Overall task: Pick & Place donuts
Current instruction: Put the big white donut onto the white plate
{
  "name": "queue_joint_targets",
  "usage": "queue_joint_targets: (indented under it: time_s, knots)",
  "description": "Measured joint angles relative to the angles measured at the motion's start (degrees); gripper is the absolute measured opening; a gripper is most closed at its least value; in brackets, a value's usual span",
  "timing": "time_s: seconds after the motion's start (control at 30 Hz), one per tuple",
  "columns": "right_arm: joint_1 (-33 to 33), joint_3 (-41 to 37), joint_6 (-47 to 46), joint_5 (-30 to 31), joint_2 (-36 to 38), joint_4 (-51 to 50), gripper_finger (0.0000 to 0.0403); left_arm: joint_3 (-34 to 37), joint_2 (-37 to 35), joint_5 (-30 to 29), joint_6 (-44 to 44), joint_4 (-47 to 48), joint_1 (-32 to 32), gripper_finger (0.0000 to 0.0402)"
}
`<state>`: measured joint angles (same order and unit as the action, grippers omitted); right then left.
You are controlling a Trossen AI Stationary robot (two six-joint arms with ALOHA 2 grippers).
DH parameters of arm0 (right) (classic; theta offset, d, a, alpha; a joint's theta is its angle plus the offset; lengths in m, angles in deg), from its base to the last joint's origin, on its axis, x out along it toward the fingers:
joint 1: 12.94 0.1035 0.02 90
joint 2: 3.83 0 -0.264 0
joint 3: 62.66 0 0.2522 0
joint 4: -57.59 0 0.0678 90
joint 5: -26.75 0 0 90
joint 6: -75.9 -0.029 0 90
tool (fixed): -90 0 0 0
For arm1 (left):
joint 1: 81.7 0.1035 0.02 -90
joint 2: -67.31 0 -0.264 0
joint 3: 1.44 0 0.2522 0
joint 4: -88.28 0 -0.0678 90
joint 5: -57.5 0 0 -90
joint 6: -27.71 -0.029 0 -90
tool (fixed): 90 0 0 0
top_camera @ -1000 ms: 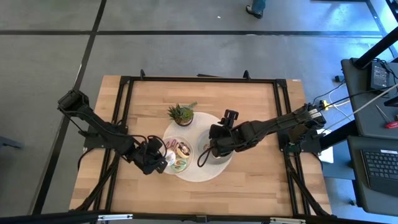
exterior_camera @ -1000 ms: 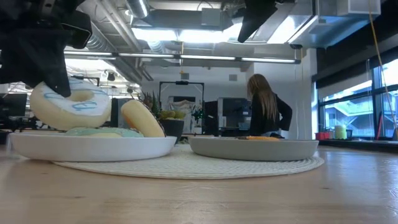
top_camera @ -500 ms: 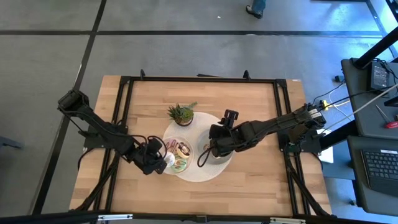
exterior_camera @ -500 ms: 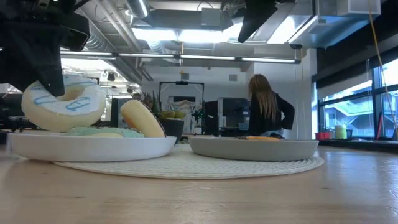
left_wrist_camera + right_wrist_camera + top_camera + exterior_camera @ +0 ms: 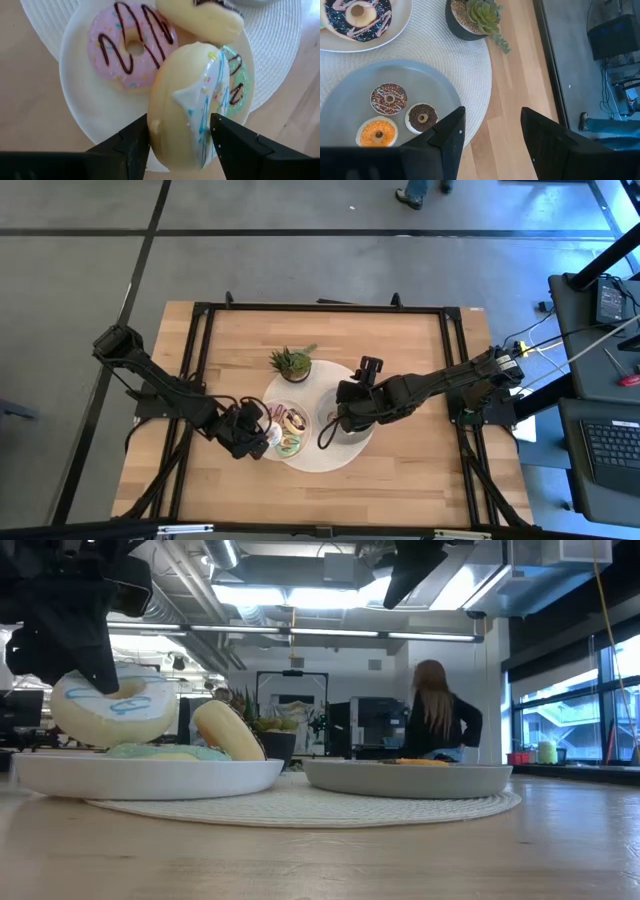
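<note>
left tool [image 5: 180,137]: fingers apart, one each side of the white donut [image 5: 192,100], which stands on edge; contact not clear
white donut: blue drizzle, at the rim of the white plate [image 5: 100,112], leaning on the green donut [image 5: 239,85]
white plate: also holds the pink donut [image 5: 131,45] and a dark-iced donut [image 5: 356,16]
right tool [image 5: 492,135]: fingers apart, empty, above the grey plate [image 5: 350,100]
grey plate: just beside white plate, on the same woven mat [image 5: 440,50]; holds orange donut [image 5: 378,134] and two chocolate donuts [image 5: 389,98]
potted plant [image 5: 477,17]: on mat edge, near white plate
</note>
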<state>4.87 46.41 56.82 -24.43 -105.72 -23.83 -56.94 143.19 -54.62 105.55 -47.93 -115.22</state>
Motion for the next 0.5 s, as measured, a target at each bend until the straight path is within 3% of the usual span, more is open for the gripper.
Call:
queue_joint_targets:
  time_s: [0.3, 0.5]
  knots:
    - [0.0, 0.0, 0.05, 0.0, 0.0, 0.04, 0.0193, 0.0, 0.0, 1.62, 1.42, 0.35, 0.43, 0.0212]
    - [0.0, 0.0, 0.05, 0.0, 0.0, 0.07, 0.0193, 0.0, 0.0, 2.33, -0.04, 0.42, 1.58, 0.0246]
